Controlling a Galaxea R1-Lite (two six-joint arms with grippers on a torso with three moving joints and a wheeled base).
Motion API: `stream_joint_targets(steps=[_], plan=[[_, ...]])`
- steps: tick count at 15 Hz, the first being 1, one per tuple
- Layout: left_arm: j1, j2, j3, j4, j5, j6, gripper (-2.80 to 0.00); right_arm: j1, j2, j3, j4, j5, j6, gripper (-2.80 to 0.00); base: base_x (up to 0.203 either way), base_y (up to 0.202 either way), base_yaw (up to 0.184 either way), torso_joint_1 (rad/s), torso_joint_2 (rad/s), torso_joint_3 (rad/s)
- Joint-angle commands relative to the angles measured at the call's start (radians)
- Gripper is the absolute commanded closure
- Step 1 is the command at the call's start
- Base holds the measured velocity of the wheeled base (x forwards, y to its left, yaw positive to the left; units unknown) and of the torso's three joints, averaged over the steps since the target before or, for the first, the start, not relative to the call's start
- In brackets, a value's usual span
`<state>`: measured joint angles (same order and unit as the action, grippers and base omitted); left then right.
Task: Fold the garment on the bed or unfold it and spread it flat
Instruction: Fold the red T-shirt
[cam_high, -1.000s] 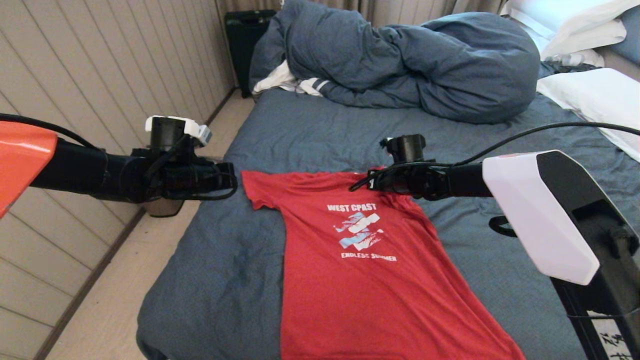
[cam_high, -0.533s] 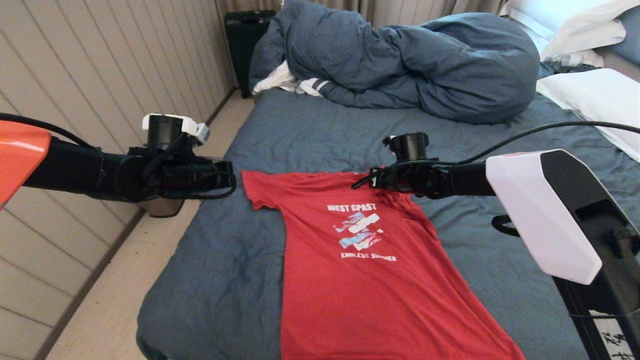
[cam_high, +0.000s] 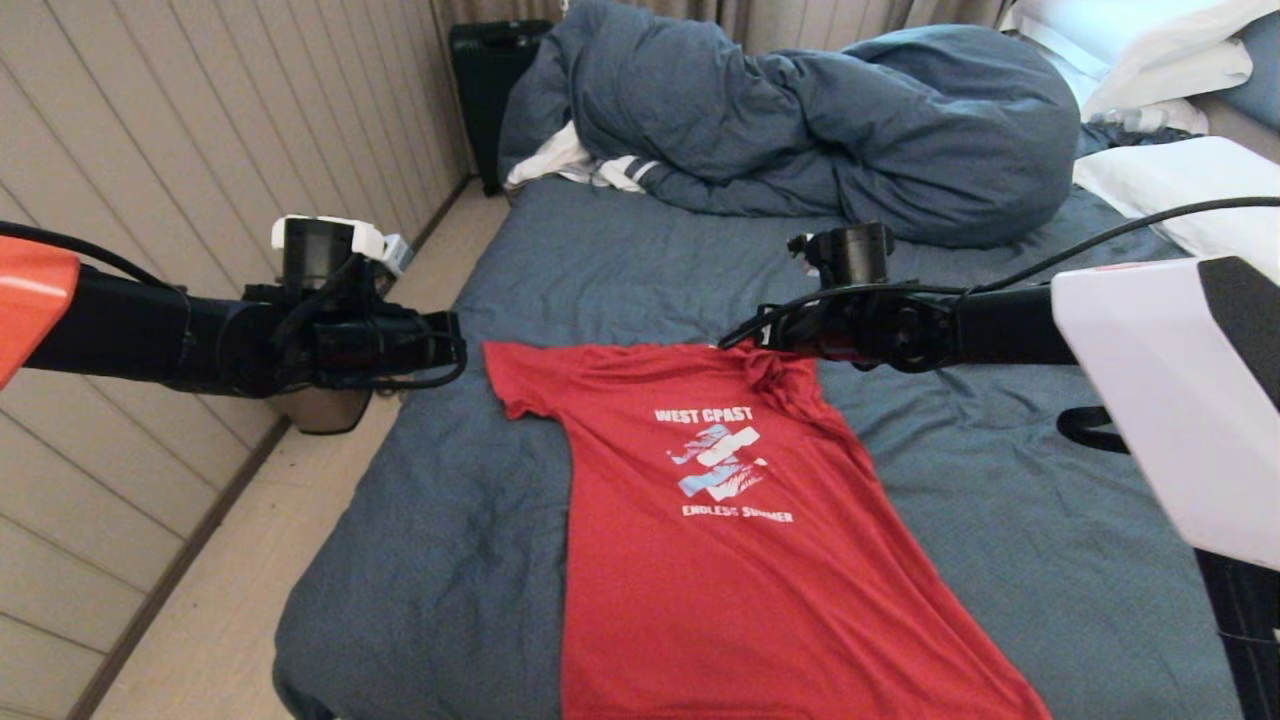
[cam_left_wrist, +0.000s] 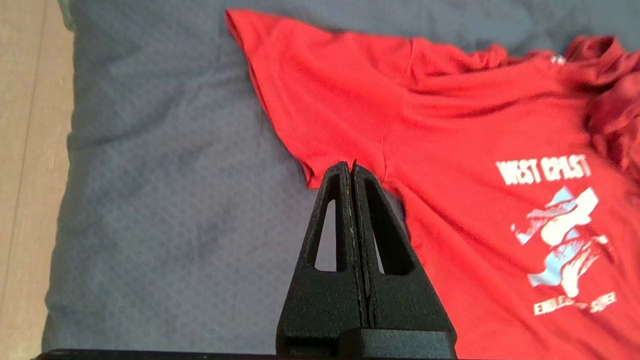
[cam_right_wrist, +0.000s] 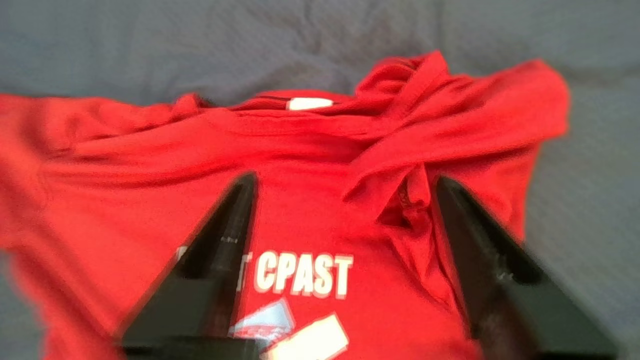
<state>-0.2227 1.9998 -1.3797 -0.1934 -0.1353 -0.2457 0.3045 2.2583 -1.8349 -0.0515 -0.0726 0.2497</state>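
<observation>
A: Where did we find the garment (cam_high: 740, 520)?

B: We saw it lying front up on the bed (cam_high: 440, 560), the lettering readable, its hem toward the robot and its collar toward the duvet (cam_high: 800, 120). The sleeve on the robot's left lay spread flat. The shoulder and sleeve on the robot's right were bunched up by the collar.

A: And the right gripper (cam_right_wrist: 345, 185)?

B: We saw its 2 fingers (cam_right_wrist: 235, 215) standing wide apart with nothing between them but air. In the right wrist view the crumpled shoulder showed in the gap between the tips, below them, and the cloth was not pinched. In the head view the arm hung above that same corner of the shirt.

A: What of the left gripper (cam_left_wrist: 353, 167)?

B: We saw its 2 fingers pressed flat together, holding nothing. In the left wrist view their tips lined up with the underarm edge of the flat sleeve. We could not tell whether they touched the cloth.
</observation>
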Motion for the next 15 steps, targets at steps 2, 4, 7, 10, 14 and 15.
stream_joint_targets(steps=[2,4,7,10,14,15], plan=[[0.005,0.013,-0.018,-0.002,-0.001,0.000,0.00,-0.008,-0.117,0.094,0.002,-0.001,0.001,0.00,0.000,0.000,0.000,0.000,0.00,0.000],[0.010,0.061,-0.065,0.001,-0.003,-0.005,0.00,-0.040,-0.187,0.193,0.001,0.002,0.002,0.00,0.000,0.000,0.000,0.000,0.00,0.000],[0.013,0.180,-0.195,0.036,-0.006,-0.009,0.00,-0.122,-0.257,0.280,0.002,0.010,0.021,0.00,0.000,0.000,0.000,0.000,0.00,0.000],[0.014,0.308,-0.332,0.098,-0.010,-0.025,0.00,-0.140,-0.270,0.330,0.001,0.011,0.021,0.00,0.000,0.000,0.000,0.000,0.00,0.000],[0.013,0.420,-0.425,0.128,-0.010,-0.029,0.00,-0.159,-0.262,0.332,0.000,0.016,0.023,0.00,0.000,0.000,0.000,0.000,0.00,0.000],[0.013,0.428,-0.437,0.137,-0.007,-0.030,0.00,-0.169,-0.260,0.332,-0.001,0.017,0.023,0.00,0.000,0.000,0.000,0.000,0.00,0.000]])
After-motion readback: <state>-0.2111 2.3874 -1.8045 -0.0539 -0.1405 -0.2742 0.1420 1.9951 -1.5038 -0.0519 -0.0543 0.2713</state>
